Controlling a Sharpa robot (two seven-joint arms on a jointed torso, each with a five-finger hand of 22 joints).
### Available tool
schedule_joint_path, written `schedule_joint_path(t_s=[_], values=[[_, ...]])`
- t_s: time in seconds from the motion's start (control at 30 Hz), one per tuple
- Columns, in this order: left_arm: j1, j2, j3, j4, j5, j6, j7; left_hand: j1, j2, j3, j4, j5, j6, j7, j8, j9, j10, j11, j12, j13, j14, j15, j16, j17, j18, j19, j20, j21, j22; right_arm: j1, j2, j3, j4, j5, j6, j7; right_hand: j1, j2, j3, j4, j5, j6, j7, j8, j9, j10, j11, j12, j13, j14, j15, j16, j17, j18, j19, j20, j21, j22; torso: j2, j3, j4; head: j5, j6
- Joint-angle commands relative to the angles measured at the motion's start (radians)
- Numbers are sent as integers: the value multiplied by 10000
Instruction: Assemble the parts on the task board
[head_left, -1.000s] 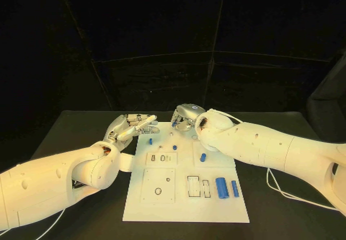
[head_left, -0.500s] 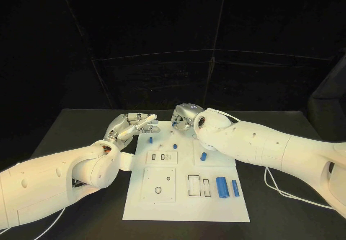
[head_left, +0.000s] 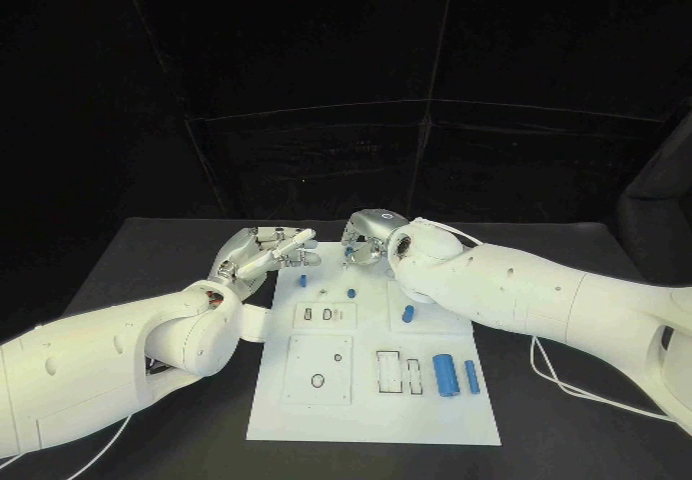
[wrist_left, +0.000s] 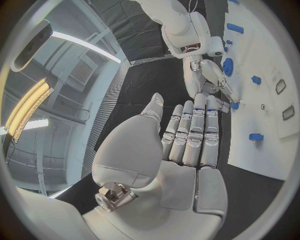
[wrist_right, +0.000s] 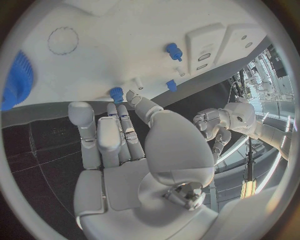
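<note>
The white task board (head_left: 375, 410) lies in the middle of the table. Two blue cylinders (head_left: 444, 375) lie side by side near its right edge. A smaller blue part (head_left: 407, 314) sits mid-board, and two blue pegs (head_left: 304, 281) (head_left: 351, 293) stand farther back. My left hand (head_left: 267, 252) hovers at the board's far left corner, fingers straight and together, thumb apart, holding nothing (wrist_left: 187, 135). My right hand (head_left: 368, 240) is over the far edge and also empty (wrist_right: 119, 135). Its fingertips reach close to a small blue part (wrist_right: 116, 93). A blue gear (wrist_right: 15, 80) lies on the board nearby.
White rectangular insets with slots (head_left: 325, 316) and an oval hole (head_left: 316, 381) sit in the board's near half. Black table (head_left: 159, 260) surrounds the board on all sides. The two hands are close together at the far edge.
The right hand has edged slightly toward the left hand. It has just let go of a small blue part.
</note>
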Motion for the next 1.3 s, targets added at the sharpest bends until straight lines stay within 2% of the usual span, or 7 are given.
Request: schedule_joint_path(t_s=[0.03,0.33,0.5,0.63,0.83,1.03,1.3], values=[[20,-16,9,18,3,14,35,-62,-5,-22,-45,-10,33,37,-67,-9,6,28,-48,-12,6,25,-71,11,47,12,-1,27,-17,24,-206,7,248,30,-550,113,22,-105,-277,109,36,-144,23,-46,-1,-129,8,112,24,49,87,44,150,45,43,25,39,107,12,3,-20,43,29],[21,-81,8,9,3,91,52,-56,0,-21,-53,-9,32,36,-72,-9,5,29,-53,-12,6,26,-75,12,47,11,0,25,-19,23,-1691,6,1704,733,-1443,409,193,29,-580,357,408,-28,0,1,32,913,-129,709,92,196,-10,410,691,-40,392,-50,341,583,-14,22,-89,59,66],[21,-120,7,-8,3,169,55,-34,24,-12,-75,-9,40,19,-77,-6,14,21,-62,-9,19,23,-83,17,50,13,0,23,-23,94,-2953,1,2806,1431,-759,479,95,51,-626,580,783,130,-88,13,37,2425,-402,1413,368,301,-200,696,1170,-139,723,-198,685,1183,-27,40,-151,18,112],[20,-126,6,-47,4,226,63,-30,29,-11,-80,-9,44,14,-78,-5,17,19,-63,-9,23,22,-84,18,50,14,0,23,-24,134,-3507,-2,3147,1777,-182,163,-258,-278,-1043,937,816,78,-297,14,32,3424,-644,1970,803,384,-400,961,1641,-239,1016,-399,989,1730,-17,74,-234,22,137],[20,-112,5,-94,4,275,62,-30,30,-12,-81,-9,45,11,-79,-5,18,17,-65,-9,25,22,-85,19,51,14,0,22,-25,162,-3837,-4,3175,1835,366,-536,-424,-645,-2376,1696,1458,-115,-439,82,46,3407,-746,4201,2944,489,-552,1430,2496,-366,1315,-584,1325,2335,-1,97,-269,-37,147],[18,-61,4,-121,4,331,118,-25,39,-10,-88,-9,49,3,-81,-4,22,13,-69,-8,29,20,-89,21,51,15,0,21,-27,173,-3760,-5,2861,1749,548,-1331,221,-385,-3246,2353,1621,-358,-320,173,53,2867,-690,8467,7619,572,-406,1809,3243,-430,1508,-514,1613,2854,0,94,-241,-85,168],[14,-28,2,-180,4,365,125,-25,39,-10,-88,-9,49,3,-81,-4,22,13,-69,-8,29,20,-89,21,51,15,0,21,-27,174,-3377,-7,2512,1733,721,-1588,526,-248,-3515,2615,1641,-538,-256,180,43,2946,-588,9842,9231,644,-374,2033,3750,-495,1604,-416,1783,3158,7,78,-217,-86,149]])
